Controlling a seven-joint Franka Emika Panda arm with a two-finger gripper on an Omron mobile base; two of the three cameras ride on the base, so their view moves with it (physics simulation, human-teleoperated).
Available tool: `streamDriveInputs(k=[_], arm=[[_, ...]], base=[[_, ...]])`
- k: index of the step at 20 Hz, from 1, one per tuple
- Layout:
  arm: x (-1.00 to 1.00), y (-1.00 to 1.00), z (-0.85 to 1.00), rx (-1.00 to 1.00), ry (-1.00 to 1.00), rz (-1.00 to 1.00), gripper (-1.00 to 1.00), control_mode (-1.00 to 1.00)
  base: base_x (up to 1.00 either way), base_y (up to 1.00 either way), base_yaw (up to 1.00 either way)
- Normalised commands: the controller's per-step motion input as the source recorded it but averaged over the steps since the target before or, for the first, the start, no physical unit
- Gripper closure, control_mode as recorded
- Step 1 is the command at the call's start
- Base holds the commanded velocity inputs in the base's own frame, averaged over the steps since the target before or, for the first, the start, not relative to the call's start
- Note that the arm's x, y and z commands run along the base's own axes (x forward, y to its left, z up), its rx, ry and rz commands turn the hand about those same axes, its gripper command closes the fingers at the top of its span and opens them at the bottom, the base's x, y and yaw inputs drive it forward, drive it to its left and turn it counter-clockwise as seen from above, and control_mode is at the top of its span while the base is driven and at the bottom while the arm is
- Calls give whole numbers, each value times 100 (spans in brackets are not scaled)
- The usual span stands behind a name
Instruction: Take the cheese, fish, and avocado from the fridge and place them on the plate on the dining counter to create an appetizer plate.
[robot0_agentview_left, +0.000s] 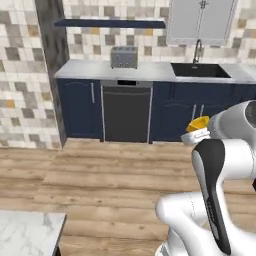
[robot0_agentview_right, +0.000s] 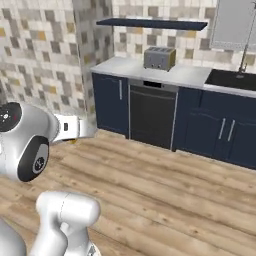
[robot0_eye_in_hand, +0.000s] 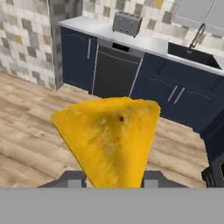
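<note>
A: The cheese (robot0_eye_in_hand: 111, 140) sits big in the centre of the hand view, a yellow-orange wedge with its point down between the jaws of the gripper (robot0_eye_in_hand: 113, 178), which are closed narrow on it.

B: It peeks out in the left base view too, at right of centre, just a yellow corner above the white arm.

A: So this is the carry step, by my reading: cheese in hand, plate not reached.

B: Ahead lies open wood floor (robot0_agentview_left: 100, 185), then navy cupboards (robot0_agentview_left: 80, 107), a dark dishwasher (robot0_agentview_left: 126, 112), a toaster (robot0_agentview_left: 124, 57) at upper centre and a sink (robot0_agentview_left: 200, 70) at upper right.

A: A marble counter (robot0_agentview_left: 27, 230) corner shows at the lower left of the left base view. Whether that's the dining one, I cannot tell.

B: Next move, I'd judge: bring the base round to find the plate, keep the wedge steady, then lower it flat.
</note>
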Motion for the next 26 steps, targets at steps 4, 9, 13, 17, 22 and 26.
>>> streamDriveInputs(k=[4, 9, 13, 17, 22, 26], arm=[[0, 0, 0, 0, 0, 0, 100, 100], [0, 0, 0, 0, 0, 0, 100, 100], [0, 0, 0, 0, 0, 0, 100, 100], [0, 0, 0, 0, 0, 0, 100, 100], [0, 0, 0, 0, 0, 0, 100, 100], [0, 0, 0, 0, 0, 0, 100, 100]], base=[[81, -44, 70], [95, -36, 70], [78, -21, 76], [86, -21, 75], [100, -21, 73], [100, -36, 67]])
